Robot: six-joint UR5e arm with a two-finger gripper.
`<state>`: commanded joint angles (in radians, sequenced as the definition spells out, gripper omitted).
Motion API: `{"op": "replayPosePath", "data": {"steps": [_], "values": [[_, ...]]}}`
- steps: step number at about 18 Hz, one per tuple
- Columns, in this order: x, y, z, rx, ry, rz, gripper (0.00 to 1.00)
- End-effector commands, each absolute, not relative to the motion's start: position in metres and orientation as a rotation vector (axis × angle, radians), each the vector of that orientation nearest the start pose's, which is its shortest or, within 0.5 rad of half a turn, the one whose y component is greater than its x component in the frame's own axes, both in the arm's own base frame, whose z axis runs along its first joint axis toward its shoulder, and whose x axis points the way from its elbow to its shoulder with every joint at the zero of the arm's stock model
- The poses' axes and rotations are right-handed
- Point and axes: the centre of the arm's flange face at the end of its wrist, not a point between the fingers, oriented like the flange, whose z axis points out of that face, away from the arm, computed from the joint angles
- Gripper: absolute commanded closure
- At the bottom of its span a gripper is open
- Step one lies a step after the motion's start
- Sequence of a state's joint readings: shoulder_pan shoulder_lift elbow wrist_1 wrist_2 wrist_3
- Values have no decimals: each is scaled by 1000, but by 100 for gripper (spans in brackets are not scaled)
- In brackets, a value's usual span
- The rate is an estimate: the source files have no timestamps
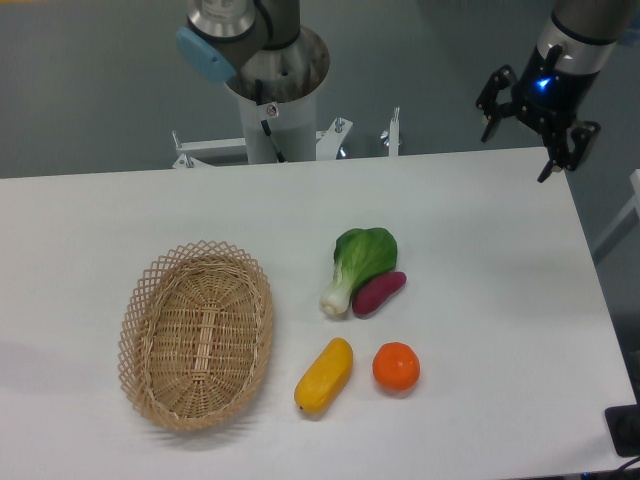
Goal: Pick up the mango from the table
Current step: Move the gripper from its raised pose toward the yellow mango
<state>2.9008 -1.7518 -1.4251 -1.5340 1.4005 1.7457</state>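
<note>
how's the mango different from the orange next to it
The mango is long and oval; the orange is round. The mango is yellow-orange, the orange a deeper reddish orange. The mango lies slanted, nearer the basket; the orange sits to its right. Both rest untouched on the table.

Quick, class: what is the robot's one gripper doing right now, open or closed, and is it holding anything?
Black two-finger gripper: open, holding nothing, up near the far right corner of the white table, far from the glossy elongated yellow-orange mango.
</note>
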Motion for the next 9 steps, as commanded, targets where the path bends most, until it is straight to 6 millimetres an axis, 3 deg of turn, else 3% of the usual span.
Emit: {"op": "replayPosePath", "data": {"steps": [9], "values": [[-509,289,463,-2878,546,-35,0]]}}
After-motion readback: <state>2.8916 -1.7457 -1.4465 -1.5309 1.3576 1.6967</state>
